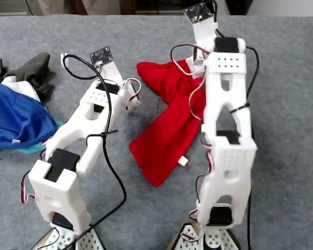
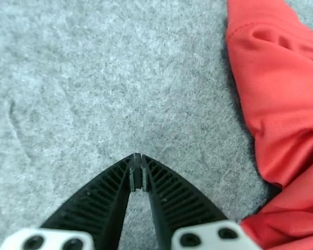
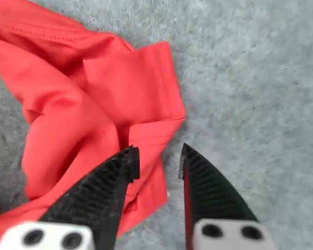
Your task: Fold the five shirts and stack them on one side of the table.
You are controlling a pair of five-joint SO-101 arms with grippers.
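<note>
1. While the red shirt (image 1: pixel 167 130) is spread slantwise between the arms, the left gripper (image 2: pixel 137 177) is held shut, empty, just beside it.
2. The right gripper (image 3: pixel 156 156) is held part open, empty, over that shirt's edge, and is judged nearer.

grey felt tabletop (image 1: pixel 292 78), evenly lit

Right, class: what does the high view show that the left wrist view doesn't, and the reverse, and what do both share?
High view: a blue shirt and a dark green shirt heaped at the table's left side, plus the left arm and right arm. Left wrist view: the left hand with tips shut together, holding nothing. Both: the red shirt on the grey table.
</note>
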